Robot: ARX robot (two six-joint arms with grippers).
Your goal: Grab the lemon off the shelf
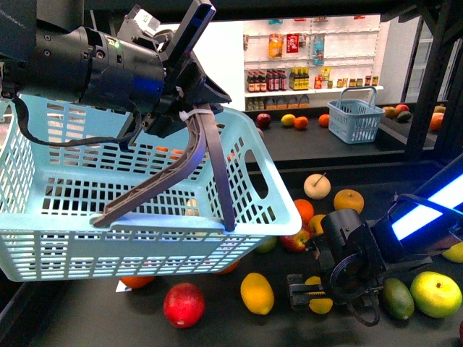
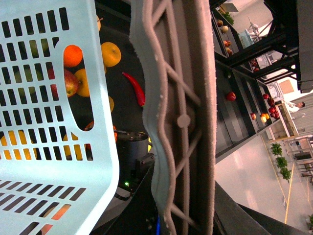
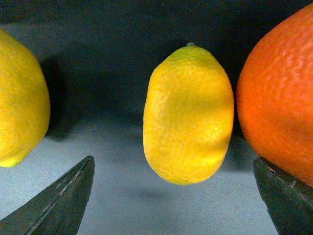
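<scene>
Lengthwise, lemon [image 3: 188, 115] runs away from right gripper [image 3: 173, 160] — nub farthest.

Lemon [image 3: 188, 115] before parted right hand [image 3: 172, 161]

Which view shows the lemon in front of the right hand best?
Right wrist view: the lemon sits mid-frame, whole and close, just past the open right hand. Front view shows small yellow fruit by that hand; which is it, unclear. Left wrist view: mostly basket, lemon unidentifiable.

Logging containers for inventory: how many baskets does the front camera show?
2. A large light-blue basket hangs from the left arm, near left; a smaller blue basket stands on the far deck, right of centre. More may be hidden.
</scene>
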